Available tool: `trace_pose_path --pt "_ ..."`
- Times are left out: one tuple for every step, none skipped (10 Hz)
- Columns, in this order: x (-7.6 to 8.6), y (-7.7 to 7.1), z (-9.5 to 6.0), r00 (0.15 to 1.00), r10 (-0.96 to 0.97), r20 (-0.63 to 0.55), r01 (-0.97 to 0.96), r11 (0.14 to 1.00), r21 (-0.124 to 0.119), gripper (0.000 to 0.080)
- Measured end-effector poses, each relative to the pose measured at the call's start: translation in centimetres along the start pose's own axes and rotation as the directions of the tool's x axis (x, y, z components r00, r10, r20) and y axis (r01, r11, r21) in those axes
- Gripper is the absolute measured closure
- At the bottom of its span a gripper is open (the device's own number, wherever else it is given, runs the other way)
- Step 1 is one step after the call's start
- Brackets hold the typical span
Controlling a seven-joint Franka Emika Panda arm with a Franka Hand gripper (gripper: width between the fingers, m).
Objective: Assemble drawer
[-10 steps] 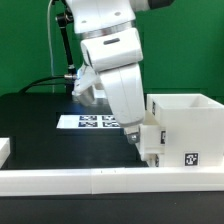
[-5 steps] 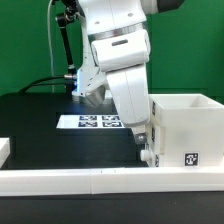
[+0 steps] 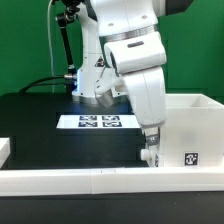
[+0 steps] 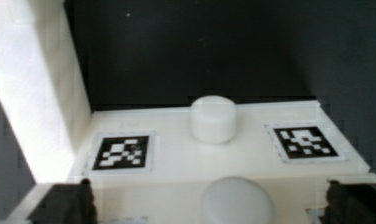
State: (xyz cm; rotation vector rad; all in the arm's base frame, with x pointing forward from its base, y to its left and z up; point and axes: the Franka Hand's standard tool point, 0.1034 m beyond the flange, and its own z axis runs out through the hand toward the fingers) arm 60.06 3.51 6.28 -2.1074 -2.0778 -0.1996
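Note:
The tall white drawer case (image 3: 195, 125) stands at the exterior view's right, with a square tag on its front. My gripper (image 3: 150, 153) is low on the case's left side, pressed close to it. In the wrist view my gripper (image 4: 206, 204) is open, with its dark fingers (image 4: 60, 205) wide apart. Between them lies a rounded white knob (image 4: 238, 200), touched by neither finger. Beyond it is a white panel (image 4: 203, 155) with two square tags and a second knob (image 4: 211, 118). A white wall (image 4: 34, 90) rises along one side. Which tray the panel belongs to, I cannot tell.
The long low white rail (image 3: 90, 181) runs along the table's front edge. The marker board (image 3: 98, 122) lies flat on the black table behind my arm. A small white block (image 3: 5, 148) shows at the exterior view's far left. Cables hang at the back.
My arm has swung towards the exterior view's right, bringing the gripper up against the case's left side. The fingers' spread is unchanged.

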Motion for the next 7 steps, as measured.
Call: trace_pose_path --pt "-0.3 -0.1 -0.3 1.0 0.005 0.002 -0.005 1.0 -0.002 0.015" --pt "-1.5 -0.5 -0.4 1.0 0.027 0.003 -0.027 1.0 -0.004 0.015" --pt "-3.5 -1.0 -0.5 1.0 0.016 0.005 -0.016 1.0 0.004 0.015" --pt "-4.9 -1.2 -1.0 0.999 0.037 0.006 -0.037 0.999 0.006 0.015" --pt "-5.6 -1.4 -2.0 0.997 0.07 0.012 -0.07 0.998 -0.01 0.015" --pt "-6.0 -1.9 -2.9 0.994 0.109 0.02 -0.109 0.994 -0.032 0.015" --pt "-5.9 -2.2 -2.6 0.994 0.105 0.022 -0.104 0.994 -0.024 0.015"
